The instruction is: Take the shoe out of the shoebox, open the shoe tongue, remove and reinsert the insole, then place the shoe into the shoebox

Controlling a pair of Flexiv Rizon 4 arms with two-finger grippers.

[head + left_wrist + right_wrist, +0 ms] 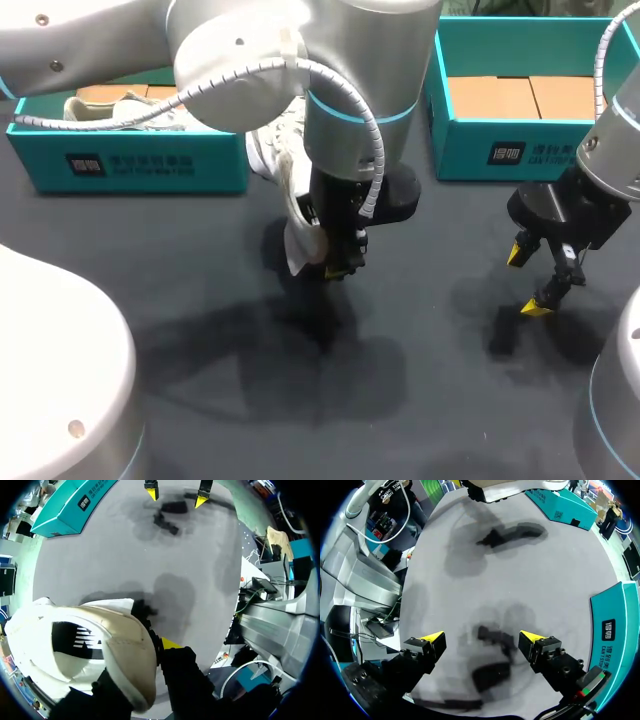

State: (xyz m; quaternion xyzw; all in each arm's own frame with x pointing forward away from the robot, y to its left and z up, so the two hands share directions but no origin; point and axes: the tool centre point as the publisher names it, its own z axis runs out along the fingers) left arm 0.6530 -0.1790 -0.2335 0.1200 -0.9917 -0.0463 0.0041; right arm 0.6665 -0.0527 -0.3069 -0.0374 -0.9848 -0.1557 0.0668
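Closest in, the right gripper (pixel 533 280) hangs well above the dark table (pixel 300 410) on the right side, its 2 yellow-tipped fingers spread wide with nothing between them. The right wrist view confirms it: both fingertips (pixel 434 639) stand well apart over bare cloth and their own shadow.

Further in, near the middle of the table, the left gripper (pixel 338 262) points downward and is clamped on the white shoe (pixel 283 170). The shoe hangs lifted off the table against the gripper's left side, its length running up towards the arm's wrist, and its shadow lies on the cloth below. In the left wrist view the shoe (pixel 90 645) fills the space beside and over the fingers. 1 yellow fingertip (pixel 170 643) presses against a cream, padded part of its opening, and the other finger is hidden under the shoe.

Farthest back, 2 teal shoeboxes stand along the table's far edge, well apart. The left shoebox (pixel 130 165) holds a second pale shoe (pixel 110 108). The right shoebox (pixel 520 150) shows brown cardboard (pixel 520 97) inside. The held shoe is outside both boxes, between them and nearer the left one.
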